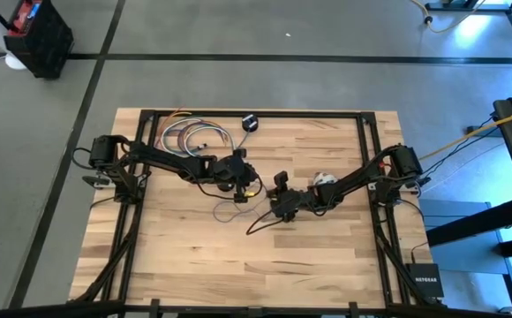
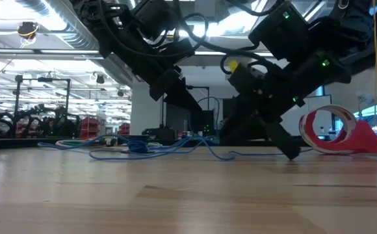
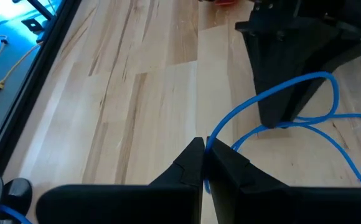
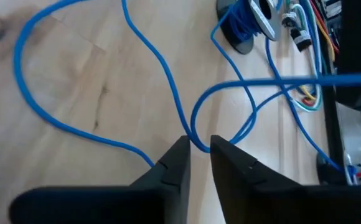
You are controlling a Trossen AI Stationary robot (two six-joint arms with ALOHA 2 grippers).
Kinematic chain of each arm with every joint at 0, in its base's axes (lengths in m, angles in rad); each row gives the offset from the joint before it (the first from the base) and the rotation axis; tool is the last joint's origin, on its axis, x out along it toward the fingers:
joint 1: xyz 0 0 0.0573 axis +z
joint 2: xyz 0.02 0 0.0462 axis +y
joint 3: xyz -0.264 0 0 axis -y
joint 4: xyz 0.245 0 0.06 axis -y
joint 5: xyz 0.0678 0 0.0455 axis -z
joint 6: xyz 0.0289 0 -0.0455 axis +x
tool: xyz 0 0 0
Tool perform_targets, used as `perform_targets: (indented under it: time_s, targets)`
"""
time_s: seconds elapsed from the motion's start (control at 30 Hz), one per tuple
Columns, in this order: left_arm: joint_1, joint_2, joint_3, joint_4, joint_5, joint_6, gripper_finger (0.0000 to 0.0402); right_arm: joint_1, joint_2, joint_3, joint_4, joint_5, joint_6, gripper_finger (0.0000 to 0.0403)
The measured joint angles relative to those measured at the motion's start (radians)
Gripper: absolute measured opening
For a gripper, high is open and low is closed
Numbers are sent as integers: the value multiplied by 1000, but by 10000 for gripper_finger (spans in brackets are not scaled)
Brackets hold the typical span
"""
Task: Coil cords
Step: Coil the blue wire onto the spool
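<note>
Left gripper [image 3: 203, 163] sits near the table's [image 1: 194, 265] middle, a little toward the far edge and the left side. Its fingers [image 3: 182, 169] are pressed together with the thin blue cord [image 3: 274, 93] pinched at the tips; the cord leaves the fingertips and arcs up and away in a loop toward the other arm.

Right gripper [image 4: 198, 148] is just right of table centre, tips down at the wood. Its jaws stand slightly apart, with a narrow gap. The blue cord [image 4: 168, 87] runs through that gap right at the tips; whether the fingers [image 4: 171, 165] actually clamp it, cannot tell. From there one strand sweeps out in a wide loop over bare wood and another heads off toward the spool.

In the high view the cord [image 1: 225, 210] trails as loose loops on the table between the two grippers and slightly toward the near edge. In the low view it lies flat on the tabletop in low waves.

Black round puck [image 4: 246, 25] with blue cord wound on it lies beyond the right gripper, toward the far edge. A bundle of coloured wires [image 1: 190, 135] rests near the far-left corner. Red-and-white roll [image 2: 335, 130] sits on the right side, behind the right arm.
</note>
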Motion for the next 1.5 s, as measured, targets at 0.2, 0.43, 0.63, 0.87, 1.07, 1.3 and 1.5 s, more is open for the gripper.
perform_targets:
  time_s: [0.2,0.43,0.63,0.87,1.07,1.3,1.5]
  targets:
    - [0,0,0,-2,0,0,11,1,0,0,-3,14,-17,13]
    - [0,0,0,-4,0,0,11,2,-9,1,-41,100,-17,4]
    - [-6,0,0,-10,0,32,11,1,-61,-2,-161,110,27,3]
    - [-14,0,0,-13,0,53,11,-1,-134,-2,-219,116,112,1]
    - [-13,0,0,-20,0,62,11,-23,-237,-60,-167,93,182,1]
    - [-14,0,0,-16,0,73,11,-139,-353,-196,-10,12,363,1]
    - [-25,0,0,9,0,89,11,-214,-349,-220,-4,-72,481,1]
